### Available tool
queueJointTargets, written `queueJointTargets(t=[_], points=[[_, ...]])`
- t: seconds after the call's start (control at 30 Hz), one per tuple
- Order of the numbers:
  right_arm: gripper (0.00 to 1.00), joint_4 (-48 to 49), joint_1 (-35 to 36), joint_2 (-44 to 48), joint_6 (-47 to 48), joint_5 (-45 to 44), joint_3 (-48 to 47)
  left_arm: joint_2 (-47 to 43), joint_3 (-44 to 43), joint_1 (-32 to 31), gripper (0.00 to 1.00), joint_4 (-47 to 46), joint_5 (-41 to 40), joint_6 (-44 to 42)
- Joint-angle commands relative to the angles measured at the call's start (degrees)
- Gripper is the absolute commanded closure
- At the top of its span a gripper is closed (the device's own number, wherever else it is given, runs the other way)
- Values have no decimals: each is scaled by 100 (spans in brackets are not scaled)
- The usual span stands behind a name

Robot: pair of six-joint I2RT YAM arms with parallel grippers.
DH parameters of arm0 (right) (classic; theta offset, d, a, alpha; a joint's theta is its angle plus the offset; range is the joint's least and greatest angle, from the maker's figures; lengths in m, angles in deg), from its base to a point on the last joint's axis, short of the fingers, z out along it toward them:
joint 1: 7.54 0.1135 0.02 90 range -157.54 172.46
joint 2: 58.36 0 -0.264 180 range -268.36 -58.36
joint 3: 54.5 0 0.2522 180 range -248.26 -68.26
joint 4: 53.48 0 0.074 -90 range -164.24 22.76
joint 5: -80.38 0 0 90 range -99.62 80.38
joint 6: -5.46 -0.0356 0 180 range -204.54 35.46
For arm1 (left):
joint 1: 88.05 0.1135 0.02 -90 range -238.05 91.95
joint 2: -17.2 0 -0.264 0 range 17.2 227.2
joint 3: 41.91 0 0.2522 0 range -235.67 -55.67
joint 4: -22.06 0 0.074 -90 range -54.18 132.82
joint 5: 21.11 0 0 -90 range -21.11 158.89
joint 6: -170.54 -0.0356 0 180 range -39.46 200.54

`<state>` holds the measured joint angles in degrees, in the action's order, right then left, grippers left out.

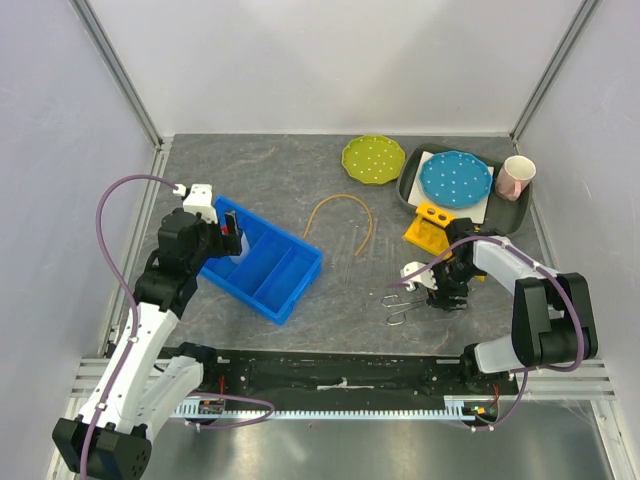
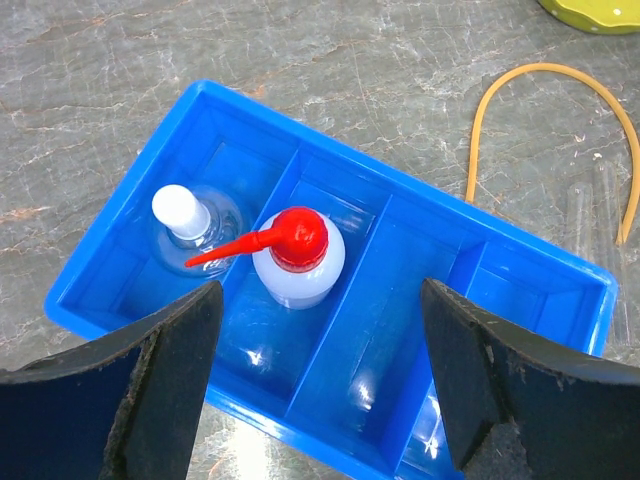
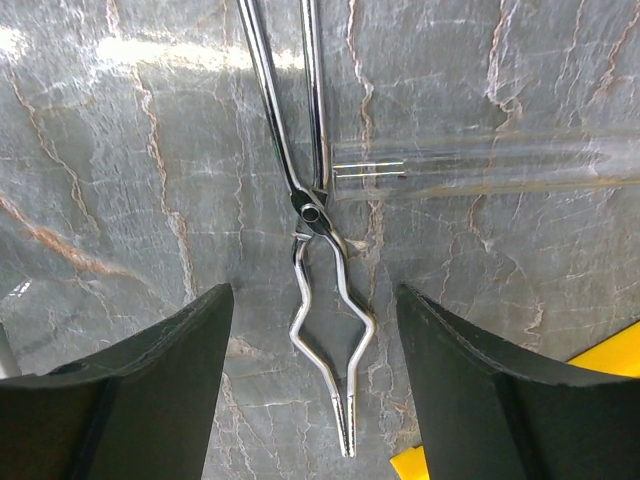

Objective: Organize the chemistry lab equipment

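In the left wrist view a blue divided bin [image 2: 125,195] holds a white-stoppered flask [image 2: 180,212] in its end compartment. A squeeze bottle [image 2: 298,262] with a red nozzle cap stands in the compartment beside it. My left gripper [image 2: 320,380] hovers open over the bin, holding nothing. The tan rubber tube [image 2: 545,75] and thin glass tubes [image 2: 585,200] lie on the table beyond the bin. The metal wire tongs [image 3: 325,300] lie flat between the fingers of my open right gripper [image 3: 315,370], with a gap on each side. A glass tube [image 3: 470,165] lies beside the tongs' handles.
A green dotted plate [image 1: 372,158] sits at the back. A dark tray [image 1: 412,188] at the back right carries a blue dotted plate [image 1: 455,178] and a pink cup [image 1: 516,178]. A yellow rack [image 1: 428,226] stands just behind my right gripper [image 1: 440,290].
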<state>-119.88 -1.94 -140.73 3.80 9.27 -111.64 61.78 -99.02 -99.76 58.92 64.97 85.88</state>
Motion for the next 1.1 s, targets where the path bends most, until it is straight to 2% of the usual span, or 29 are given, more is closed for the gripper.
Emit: queueJointTargets(t=[0.0,0.3,0.67,1.0,1.07], points=[[26,43,-16,19,184,-193,101,-72,29,19,14,-288,58,-201],[31,87,-33,-262,114,-290,13,-107,29,19,14,-296,58,-200],[48,272,-33,203,447,-430,601,-177,55,19,14,-332,58,-200],[70,132,-33,520,632,-361,690,-177,64,10,14,-358,146,-200],[72,53,-33,608,632,-264,638,-212,73,10,14,-402,313,-209]])
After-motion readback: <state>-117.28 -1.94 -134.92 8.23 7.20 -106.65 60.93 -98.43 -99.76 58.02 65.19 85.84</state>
